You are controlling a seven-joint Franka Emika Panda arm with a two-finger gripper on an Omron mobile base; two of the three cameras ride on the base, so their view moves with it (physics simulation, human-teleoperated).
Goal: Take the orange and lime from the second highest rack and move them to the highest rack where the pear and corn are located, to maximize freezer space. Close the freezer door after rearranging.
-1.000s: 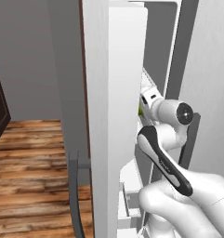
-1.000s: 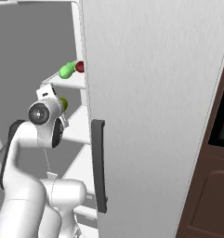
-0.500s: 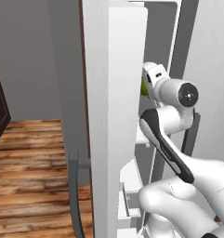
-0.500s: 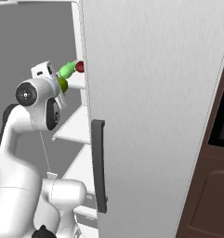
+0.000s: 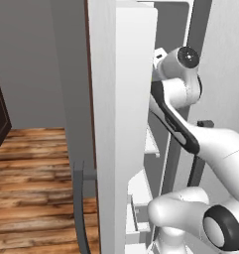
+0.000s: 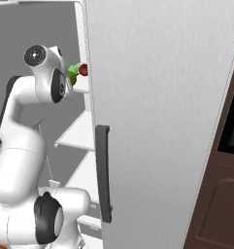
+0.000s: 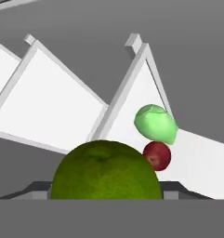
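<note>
Lime (image 7: 106,171) before pear (image 7: 155,123), red fruit (image 7: 157,155)

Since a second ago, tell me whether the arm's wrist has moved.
Yes. In the right base view, the wrist has risen beside the freezer's shelves, from the lower shelf up to the shelf holding the light green fruit.

Behind and left of the arm, the left base view looks forward along the edge of the open freezer door (image 5: 122,124), close enough that the door hides most of the racks. The right base view faces the same freezer from the other side, past a grey door front, sharing the arm and white racks (image 6: 79,131). The hand view sits tight against a lime (image 7: 106,171), tilted, racks slanting beyond.
</note>
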